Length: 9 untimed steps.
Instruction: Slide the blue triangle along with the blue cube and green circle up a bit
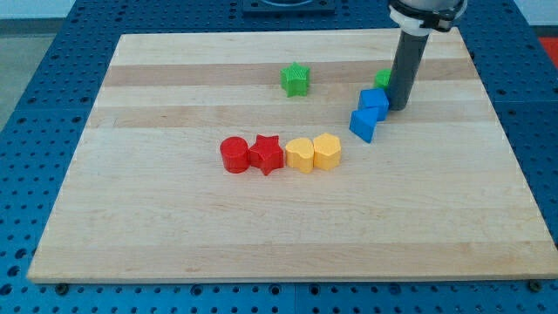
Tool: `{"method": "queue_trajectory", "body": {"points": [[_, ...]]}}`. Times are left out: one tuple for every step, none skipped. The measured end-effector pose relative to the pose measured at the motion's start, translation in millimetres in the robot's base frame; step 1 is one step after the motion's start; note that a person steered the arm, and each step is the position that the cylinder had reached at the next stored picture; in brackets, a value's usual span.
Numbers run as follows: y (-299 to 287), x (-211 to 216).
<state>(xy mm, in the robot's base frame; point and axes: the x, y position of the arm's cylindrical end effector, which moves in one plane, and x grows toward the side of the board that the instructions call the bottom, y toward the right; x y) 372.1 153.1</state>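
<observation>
The blue triangle (pixel 364 124) lies right of the board's middle. The blue cube (pixel 374 101) touches it just above and to the right. The green circle (pixel 383 79) sits above the cube, mostly hidden behind the dark rod. My tip (pixel 398 106) rests on the board right beside the blue cube's right side, below the green circle.
A green star (pixel 296 79) sits up and to the left of the blue blocks. A row near the board's middle holds a red cylinder (pixel 233 154), a red star (pixel 267 154), a yellow block (pixel 299 154) and a yellow heart-like block (pixel 327 151).
</observation>
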Motion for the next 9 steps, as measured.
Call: {"method": "queue_trajectory", "body": {"points": [[5,1],[15,21],[15,56],[4,86],[-20,97],[-36,97],[-41,97],[-42,93],[-42,84]]}}
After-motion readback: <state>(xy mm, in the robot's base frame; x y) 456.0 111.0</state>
